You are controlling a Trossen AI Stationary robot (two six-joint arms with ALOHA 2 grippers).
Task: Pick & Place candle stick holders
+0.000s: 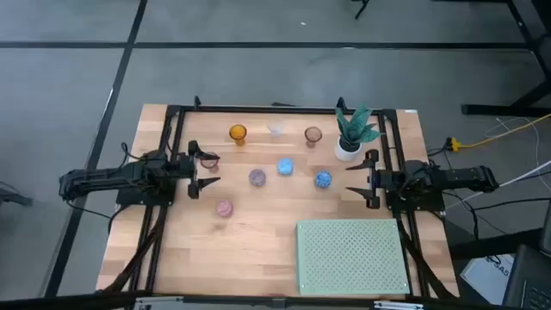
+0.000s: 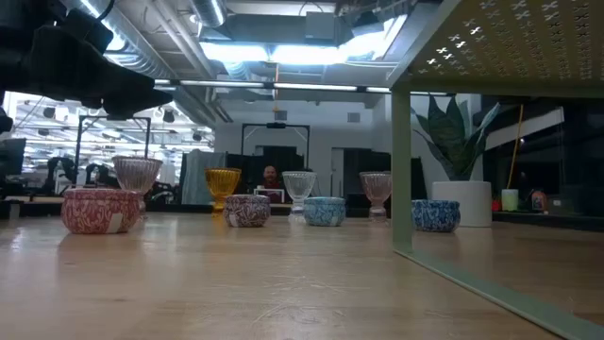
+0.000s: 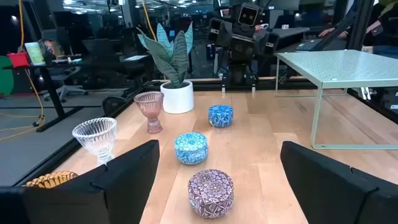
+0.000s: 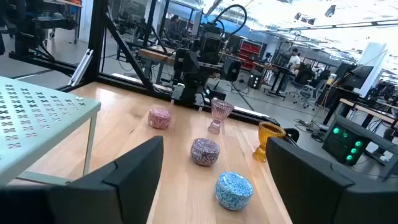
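Left gripper (image 1: 209, 170) and right gripper (image 1: 354, 179) both open (holding nothing), candle stick holders (image 1: 284, 167) between them on table (image 1: 258, 250).

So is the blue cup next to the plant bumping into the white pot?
Apart. In the high view, bare wood shows between the blue cup and the white pot. The left wrist view shows the same gap between the cup and the pot.

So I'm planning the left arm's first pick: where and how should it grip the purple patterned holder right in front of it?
Probably across the straight side wall of the purple holder, coming from above or level along the table. It is a low round tub standing upright, apart from the light blue holder behind it, and the left gripper is open with the holder between its fingers' line.
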